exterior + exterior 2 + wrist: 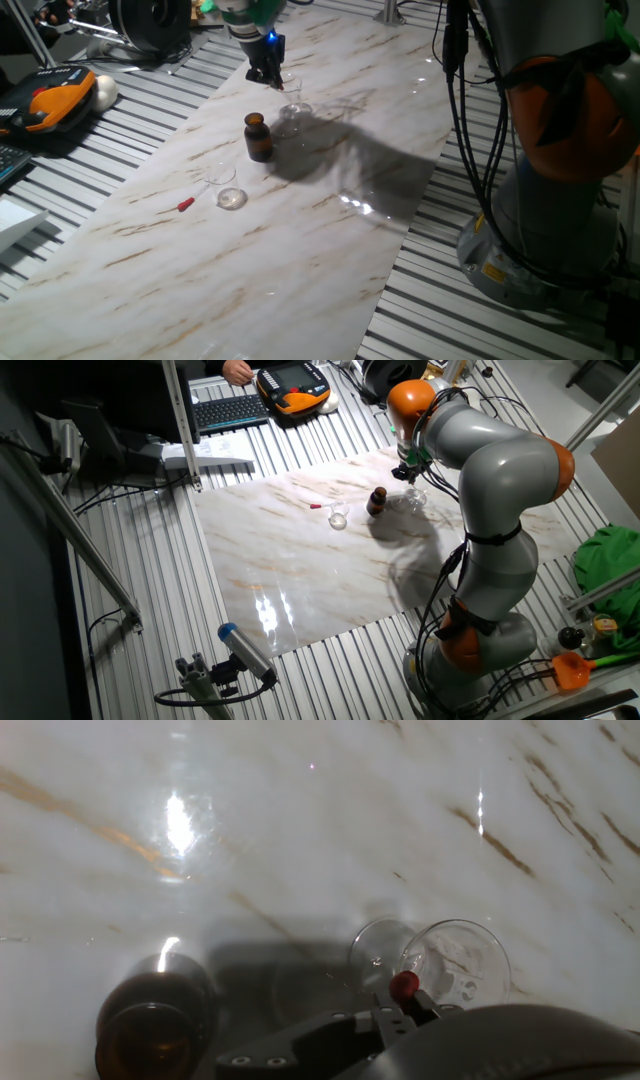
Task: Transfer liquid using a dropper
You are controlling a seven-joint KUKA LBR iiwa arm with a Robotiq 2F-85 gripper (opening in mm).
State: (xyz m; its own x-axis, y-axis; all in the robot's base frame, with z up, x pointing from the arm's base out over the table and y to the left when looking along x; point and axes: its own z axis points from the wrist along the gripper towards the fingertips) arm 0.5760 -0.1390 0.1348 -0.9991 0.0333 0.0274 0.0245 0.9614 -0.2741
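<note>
One dropper [404,986] pinched in gripper [268,74], red bulb visible, hovering over clear glass [292,97] right of brown bottle [258,137]. Risk: squeezing off-centre drips liquid onto marble table [300,240].

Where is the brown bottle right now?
In one fixed view the brown bottle stands upright mid-table, between the stemmed glass under the gripper and the small clear dish.

Red-bulbed dropper [404,986] above tilted glass [455,963]
</note>
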